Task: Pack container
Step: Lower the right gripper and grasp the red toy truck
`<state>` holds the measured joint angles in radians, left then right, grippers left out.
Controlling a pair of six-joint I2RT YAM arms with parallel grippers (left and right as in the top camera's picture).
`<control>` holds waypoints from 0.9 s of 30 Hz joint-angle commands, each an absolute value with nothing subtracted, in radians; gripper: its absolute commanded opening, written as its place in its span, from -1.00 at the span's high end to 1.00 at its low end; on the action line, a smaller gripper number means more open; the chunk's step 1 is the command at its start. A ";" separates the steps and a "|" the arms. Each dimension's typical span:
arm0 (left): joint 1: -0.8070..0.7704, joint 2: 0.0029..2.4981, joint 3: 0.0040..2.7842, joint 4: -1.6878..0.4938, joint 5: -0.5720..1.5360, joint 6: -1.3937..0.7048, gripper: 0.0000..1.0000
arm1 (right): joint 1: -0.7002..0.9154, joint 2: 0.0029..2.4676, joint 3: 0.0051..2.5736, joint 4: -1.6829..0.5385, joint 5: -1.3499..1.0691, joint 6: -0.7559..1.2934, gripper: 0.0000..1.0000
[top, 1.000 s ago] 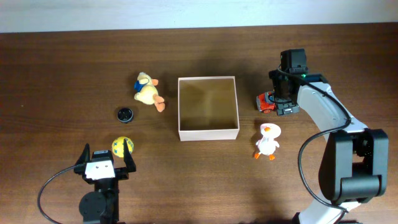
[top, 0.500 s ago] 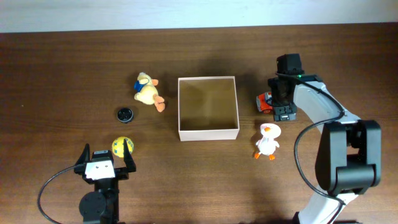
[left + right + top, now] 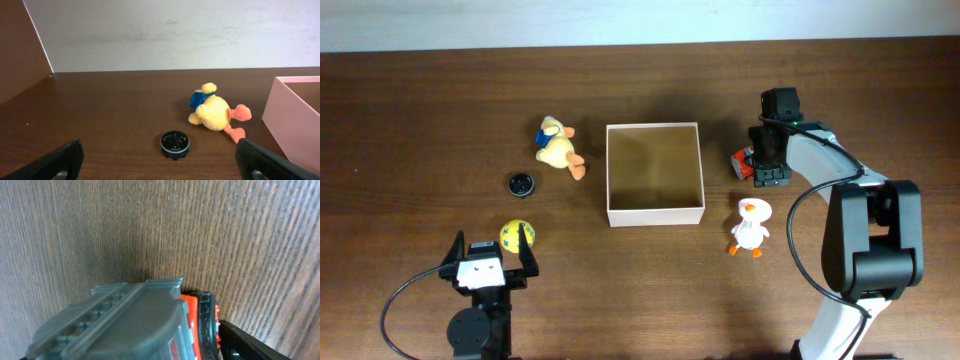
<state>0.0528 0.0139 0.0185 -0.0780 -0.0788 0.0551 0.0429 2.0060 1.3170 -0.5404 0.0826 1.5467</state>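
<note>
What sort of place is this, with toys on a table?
Likely a robotics lab test bench: a left arm and right arm mounted at a wooden table, toys such as a plush duck laid beside an open container.

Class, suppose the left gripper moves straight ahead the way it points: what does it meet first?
Probably the black disc, ahead of the open left gripper; the yellow plush duck lies beyond. The gripper's height is unclear.

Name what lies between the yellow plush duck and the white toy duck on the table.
The container lies between the yellow plush duck and the white toy duck, with nothing inside it. The overhead view shows this.
</note>
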 commanded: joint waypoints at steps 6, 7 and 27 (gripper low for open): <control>0.055 0.006 0.010 -0.075 -0.075 0.045 -0.99 | 0.044 2.028 1.326 -0.498 0.028 1.554 -0.63; 0.055 0.006 0.010 -0.075 -0.075 0.045 -0.99 | 0.045 2.028 1.327 -0.487 0.023 1.554 -0.61; 0.055 0.006 0.010 -0.075 -0.075 0.045 -0.98 | 0.030 2.028 1.450 -0.559 0.035 1.245 -0.16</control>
